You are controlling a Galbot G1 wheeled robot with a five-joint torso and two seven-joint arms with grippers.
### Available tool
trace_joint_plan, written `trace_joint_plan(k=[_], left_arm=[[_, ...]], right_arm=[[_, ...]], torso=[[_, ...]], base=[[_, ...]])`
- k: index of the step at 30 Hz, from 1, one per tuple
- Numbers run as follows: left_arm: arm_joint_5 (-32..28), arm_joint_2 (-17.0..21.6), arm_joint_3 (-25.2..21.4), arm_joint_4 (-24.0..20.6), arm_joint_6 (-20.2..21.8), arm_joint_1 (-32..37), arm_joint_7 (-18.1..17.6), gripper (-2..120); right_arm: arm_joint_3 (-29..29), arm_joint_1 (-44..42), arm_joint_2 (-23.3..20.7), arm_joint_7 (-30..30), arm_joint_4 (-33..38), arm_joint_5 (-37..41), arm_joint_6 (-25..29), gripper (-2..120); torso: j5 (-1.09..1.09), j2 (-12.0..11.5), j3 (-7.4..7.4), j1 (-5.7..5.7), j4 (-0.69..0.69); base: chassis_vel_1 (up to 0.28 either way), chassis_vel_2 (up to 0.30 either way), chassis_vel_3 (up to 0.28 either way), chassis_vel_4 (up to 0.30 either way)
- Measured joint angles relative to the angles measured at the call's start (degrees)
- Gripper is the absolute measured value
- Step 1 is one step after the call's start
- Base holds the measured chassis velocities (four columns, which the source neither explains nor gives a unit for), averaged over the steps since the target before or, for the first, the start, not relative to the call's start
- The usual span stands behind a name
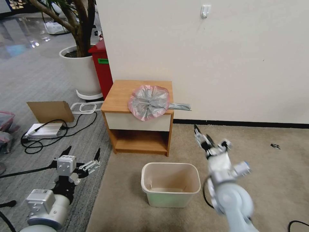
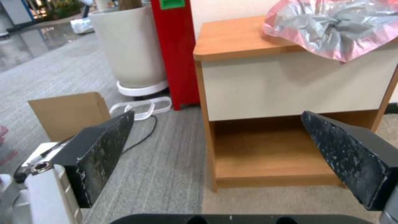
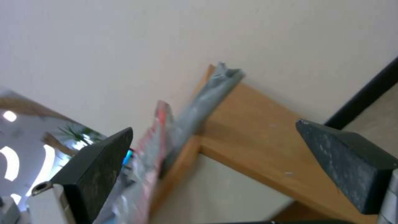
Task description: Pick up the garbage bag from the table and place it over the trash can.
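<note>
The garbage bag (image 1: 148, 102), grey with a pink rim, lies bunched on the right part of the table (image 1: 124, 93), and its twisted tail sticks out past the right edge. The trash can (image 1: 167, 199) stands upright on the carpet in front of the table. My right gripper (image 1: 202, 137) is open in mid-air, right of the table and below its top, apart from the bag. Its wrist view looks up at the bag's tail (image 3: 203, 105) and the table's side (image 3: 248, 133) between its open fingers (image 3: 99, 165). My left gripper (image 1: 82, 152) hangs open low at the left, facing the table (image 2: 232, 40) and the bag (image 2: 331, 28).
A white plant pot (image 1: 82, 71) and a red cabinet (image 1: 102, 67) stand left of the table against the wall (image 1: 225, 58). A cardboard piece (image 1: 50, 111), a metal box with cables (image 1: 43, 130) and pinkish bags (image 1: 4, 125) lie on the grey floor at the left.
</note>
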Motion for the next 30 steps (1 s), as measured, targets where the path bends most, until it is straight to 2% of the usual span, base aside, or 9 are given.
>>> trace_joint_plan(k=[9, 19, 22, 23, 26, 27, 30], left_arm=[[0.14, -1.33, -0.66, -0.04, -0.30, 2.11, 0.02, 100], [0.29, -1.94, -0.64, -0.04, -0.51, 2.35, 0.26, 100], [0.31, -1.92, -0.73, -0.04, -0.59, 2.33, 0.38, 100], [0.31, -1.92, -0.73, -0.04, -0.59, 2.33, 0.38, 100], [0.41, -2.04, -0.74, -0.04, -0.83, 2.50, 0.84, 100], [0.41, -2.04, -0.74, -0.04, -0.83, 2.50, 0.84, 100], [0.62, -2.52, -0.53, -0.04, -1.02, 2.61, 1.78, 100]], right_arm=[[-1.03, 10.42, 1.89, 0.35, -10.12, 11.00, 2.36, 100], [-1.98, 17.65, 3.20, -1.17, -19.61, 10.82, 2.77, 99], [-1.67, 20.41, 3.67, -1.67, -23.23, 10.38, 3.21, 88], [-1.67, 20.41, 3.67, -1.67, -23.23, 10.38, 3.21, 88], [-1.17, 21.88, 3.66, -1.86, -24.68, 10.20, 3.52, 75], [-1.17, 21.88, 3.66, -1.86, -24.68, 10.20, 3.52, 75], [-1.09, 22.24, 3.67, -1.86, -24.77, 10.16, 3.56, 60]], torso=[[0.00, 0.00, 0.00, 0.00, 0.00], [0.00, 0.00, 0.00, 0.00, -0.01], [0.00, -0.01, 0.00, 0.00, 0.00], [0.00, -0.01, 0.00, 0.00, 0.00], [0.00, 0.00, 0.00, 0.00, -0.01], [0.00, 0.00, 0.00, 0.00, -0.01], [0.00, -0.01, 0.00, 0.00, -0.01]], base=[[0.000, 0.000, 0.000, 0.000], [0.000, 0.000, 0.000, 0.000], [0.000, 0.000, 0.000, 0.000], [0.000, 0.000, 0.000, 0.000], [0.000, 0.000, 0.000, 0.000], [0.000, 0.000, 0.000, 0.000], [0.000, 0.000, 0.000, 0.000]])
